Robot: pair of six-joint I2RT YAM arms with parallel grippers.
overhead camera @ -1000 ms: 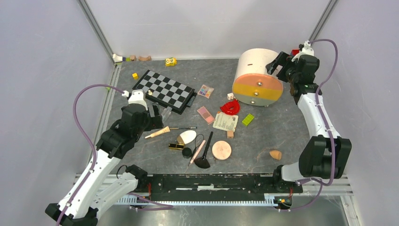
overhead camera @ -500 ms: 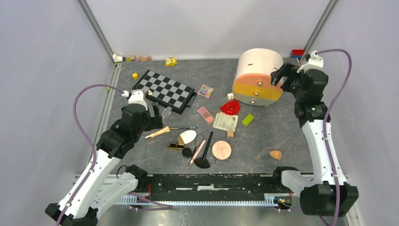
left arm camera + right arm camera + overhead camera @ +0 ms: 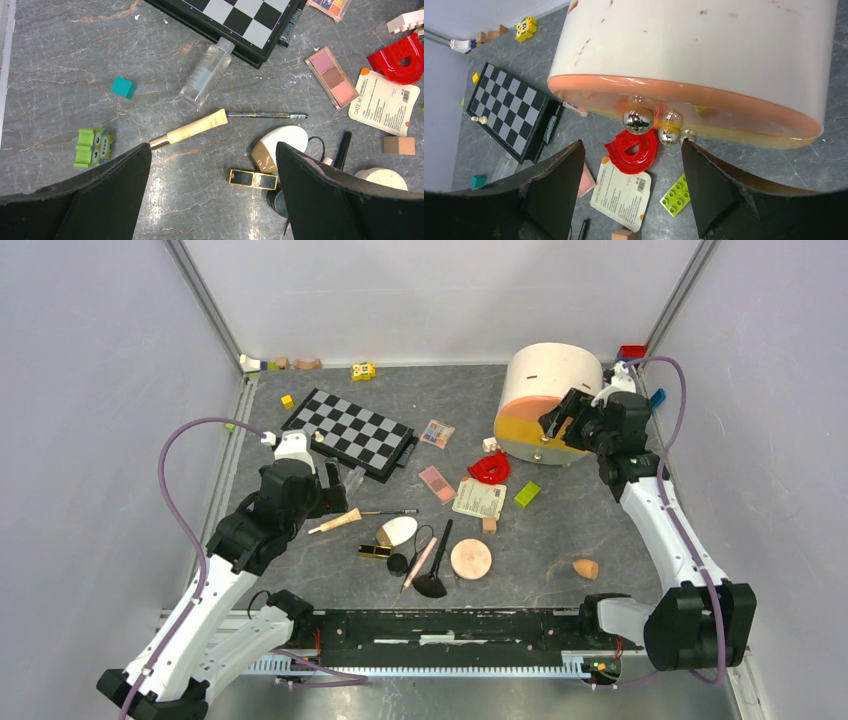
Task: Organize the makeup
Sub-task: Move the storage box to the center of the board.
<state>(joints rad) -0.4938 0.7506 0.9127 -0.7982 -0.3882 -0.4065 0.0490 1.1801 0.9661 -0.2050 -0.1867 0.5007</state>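
A: Arm poses?

B: We note the left arm [image 3: 240, 540] folded at the elbow. Its left gripper [image 3: 212, 150] hangs released and empty over the cream gold-capped tube [image 3: 190, 130]. The right arm [image 3: 660, 510] stretches to the white round drawer drum [image 3: 550, 375]. The right gripper [image 3: 631, 145] faces the drum's pink-rimmed front, fingers apart on either side of a chrome knob [image 3: 638, 120], not touching it.

A: Makeup, counted?

B: We find it all loose on the grey stone-look table [image 3: 600, 510], near the black-and-white chessboard [image 3: 352, 430]. We count one pink palette [image 3: 332, 76], one multicolour palette [image 3: 437, 433], one round peach compact [image 3: 471, 559], one white oval [image 3: 285, 137] and one black-gold tube [image 3: 252, 178]. One orange teardrop sponge [image 3: 585, 568] lies well apart to the right.
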